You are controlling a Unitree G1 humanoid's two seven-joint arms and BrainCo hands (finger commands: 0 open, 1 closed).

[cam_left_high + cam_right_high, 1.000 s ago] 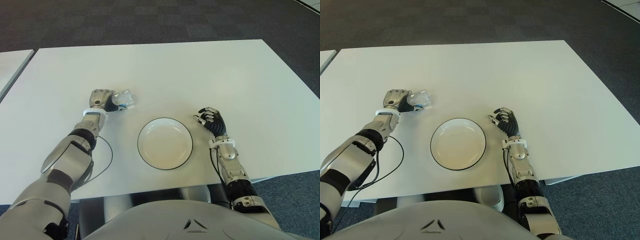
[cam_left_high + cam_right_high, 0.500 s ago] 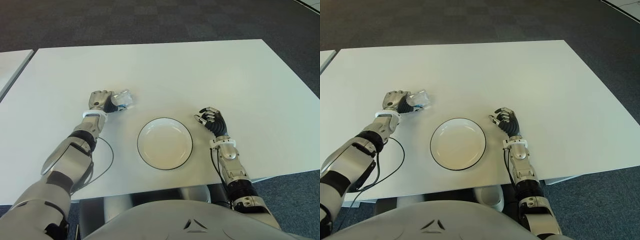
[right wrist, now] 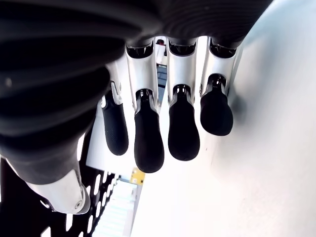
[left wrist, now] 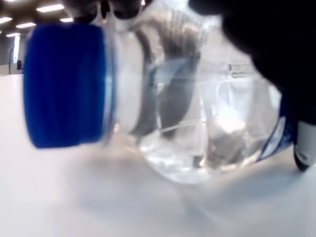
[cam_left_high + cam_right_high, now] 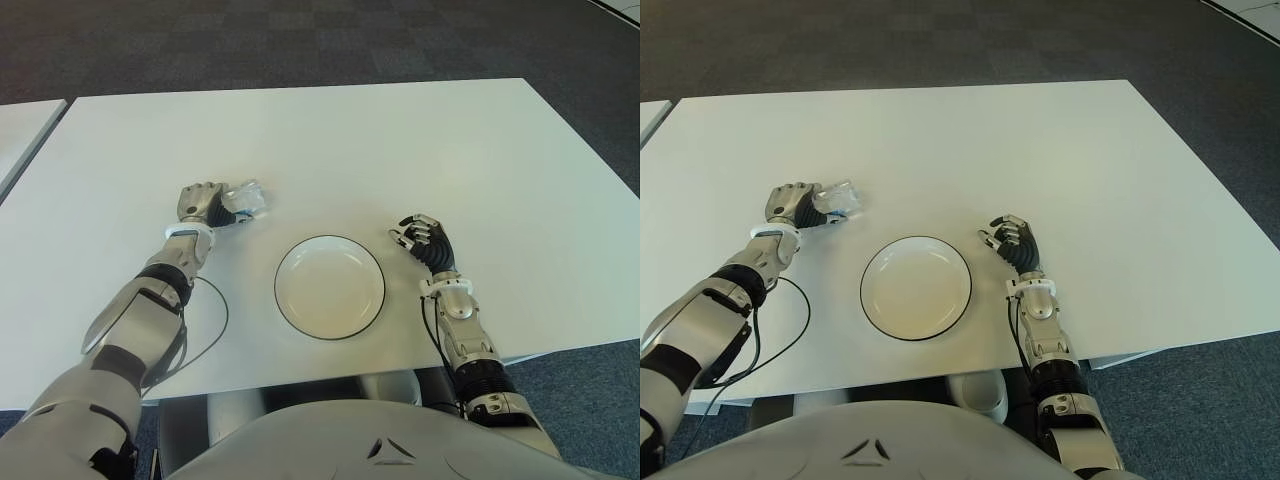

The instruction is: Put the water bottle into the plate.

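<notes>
A clear water bottle (image 5: 247, 197) with a blue cap (image 4: 66, 84) lies on its side on the white table (image 5: 400, 140), left of and a little beyond the plate. My left hand (image 5: 203, 200) is shut around it from the left; the left wrist view shows the bottle (image 4: 187, 113) close up, touching the table. The white plate (image 5: 330, 290) with a dark rim sits near the front edge, with nothing in it. My right hand (image 5: 422, 240) shows just right of the plate, its fingers (image 3: 148, 143) relaxed and holding nothing.
A dark cable (image 5: 215, 320) loops on the table beside my left forearm. Another white table (image 5: 20, 125) stands to the far left across a narrow gap. Dark carpet (image 5: 300, 40) lies beyond the far edge.
My left wrist has shifted very slightly; the bottle stays in the same spot in the hand. The right hand has not moved.
</notes>
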